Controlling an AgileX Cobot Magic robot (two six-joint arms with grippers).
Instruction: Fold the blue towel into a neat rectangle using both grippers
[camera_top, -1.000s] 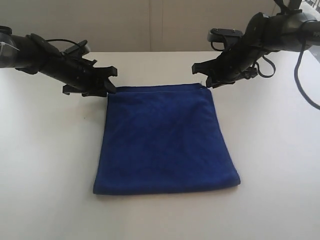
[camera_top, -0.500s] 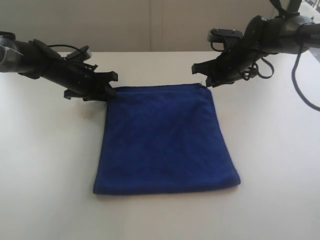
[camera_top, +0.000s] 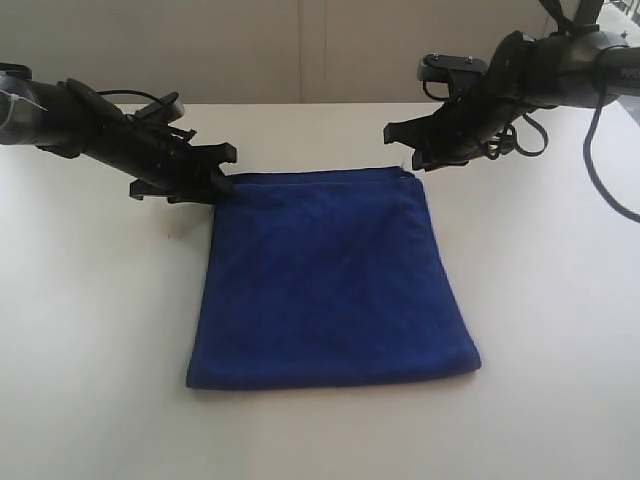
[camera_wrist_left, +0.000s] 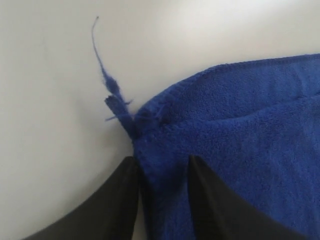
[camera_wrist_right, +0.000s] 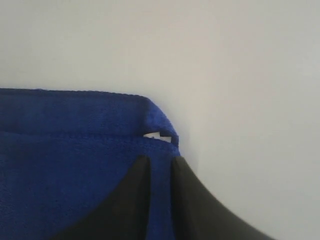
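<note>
Left pincer (camera_top: 222, 170), matte black with narrow fingers, sits low at the 11 o'clock corner of the soft, deep royal-blue microfibre towel (camera_top: 330, 280). Its jaws stand apart and hold nothing. In the left wrist view one finger hangs over the bare bench and the other over the cloth, so the left pincer (camera_wrist_left: 160, 160) straddles the towel's side edge just short of the corner. From that corner a loose blue thread (camera_wrist_left: 102, 70) trails out across the plain white bench (camera_top: 100, 350).

The right pincer (camera_top: 403, 148), also black with dark cables behind it, is at the towel's 1 o'clock corner. In the right wrist view only a narrow gap separates its fingers, with blue cloth showing in it, and I cannot tell whether the right pincer (camera_wrist_right: 159, 157) nips the cloth or only hovers over it. A small white scrap (camera_wrist_right: 156, 135) peeps out between two layers at that corner.

The towel lies flat at mid-bench, doubled over into a near-square. It spreads from both pincers toward 6 o'clock, its thicker rolled edge on the 6 o'clock side and its far edge running straight between the two pincers.
</note>
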